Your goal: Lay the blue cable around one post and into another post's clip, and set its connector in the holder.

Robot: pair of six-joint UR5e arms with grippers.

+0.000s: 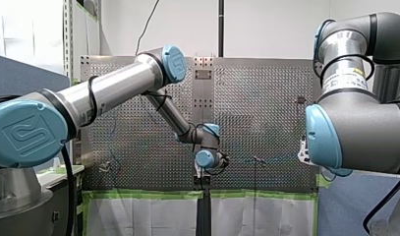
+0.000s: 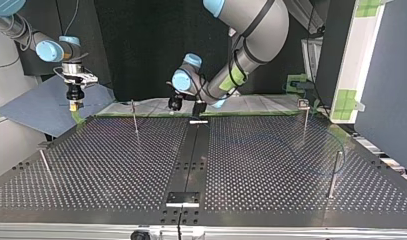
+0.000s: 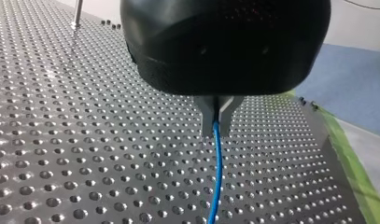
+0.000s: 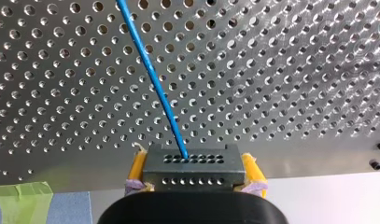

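Between yellow pads (image 4: 137, 165), boxy hole-dotted connector (image 4: 193, 175) on blue cable (image 4: 150, 74).

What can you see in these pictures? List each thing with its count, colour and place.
perforated table: one, grey, beneath everything
posts: four, metal, upright on the table
connector: one, grey, in my right arm's gripper
blue cable: one, blue, from connector across the table
green tape: strips, green, along the table's edge
left gripper: one, black, shut on blue cable
right gripper: one, yellow pads, shut on connector
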